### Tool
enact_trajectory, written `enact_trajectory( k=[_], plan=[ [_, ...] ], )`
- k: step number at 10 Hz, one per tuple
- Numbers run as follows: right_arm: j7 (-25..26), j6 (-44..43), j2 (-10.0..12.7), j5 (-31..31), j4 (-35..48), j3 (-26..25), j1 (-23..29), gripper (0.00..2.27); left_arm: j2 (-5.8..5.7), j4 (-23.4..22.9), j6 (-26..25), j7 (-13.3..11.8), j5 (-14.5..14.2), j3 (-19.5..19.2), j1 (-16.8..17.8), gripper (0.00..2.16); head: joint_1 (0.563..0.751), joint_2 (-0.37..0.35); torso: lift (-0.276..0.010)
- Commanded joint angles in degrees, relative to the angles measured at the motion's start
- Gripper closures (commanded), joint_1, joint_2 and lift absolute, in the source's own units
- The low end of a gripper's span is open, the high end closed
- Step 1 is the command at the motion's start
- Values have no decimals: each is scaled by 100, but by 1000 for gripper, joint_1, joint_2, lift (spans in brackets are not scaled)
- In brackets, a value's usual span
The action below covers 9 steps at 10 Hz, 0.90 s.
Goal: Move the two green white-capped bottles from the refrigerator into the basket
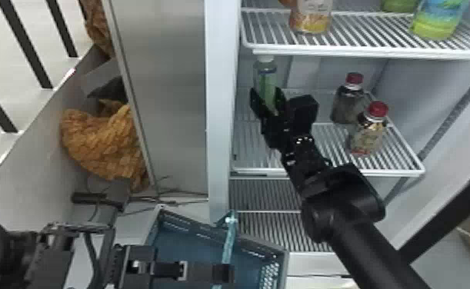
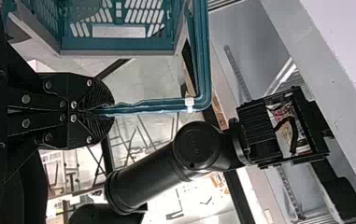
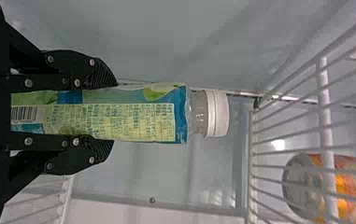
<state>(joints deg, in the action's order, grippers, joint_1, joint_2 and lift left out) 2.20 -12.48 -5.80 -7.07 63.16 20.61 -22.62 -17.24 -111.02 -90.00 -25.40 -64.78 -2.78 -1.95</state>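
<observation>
On the refrigerator's middle shelf, at its left side, stands a green white-capped bottle [image 1: 265, 77]. My right gripper [image 1: 267, 101] is shut on its lower part. In the right wrist view the right gripper [image 3: 112, 112] has one finger on each side of the bottle's label [image 3: 143, 116], below the white cap [image 3: 217, 113]. My left gripper [image 1: 228, 273] is at the blue basket [image 1: 191, 238], below and left of the shelves. In the left wrist view the left gripper [image 2: 112, 111] is shut on the basket's handle [image 2: 159, 105].
Two red-capped bottles [image 1: 348, 98] [image 1: 369, 130] stand right of my right gripper. The upper shelf [image 1: 360, 52] above holds an orange-labelled bottle [image 1: 310, 17] and a yellow-green one [image 1: 437, 21]. The refrigerator's pale wall edge [image 1: 220, 115] rises left of the shelves.
</observation>
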Motion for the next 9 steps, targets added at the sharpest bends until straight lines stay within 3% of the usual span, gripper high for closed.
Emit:
enact_trajectory(
  k=[1,9],
  plan=[
    [0,-18,0,21,215,-107,208,883,-8,0,-3,0,0,3,-16,1161,695,-68,-263],
    [-405,123,53,421,1917,-1113,1558,881,1,0,-3,0,-35,-42,-86,1159,695,-122,-263]
  ],
)
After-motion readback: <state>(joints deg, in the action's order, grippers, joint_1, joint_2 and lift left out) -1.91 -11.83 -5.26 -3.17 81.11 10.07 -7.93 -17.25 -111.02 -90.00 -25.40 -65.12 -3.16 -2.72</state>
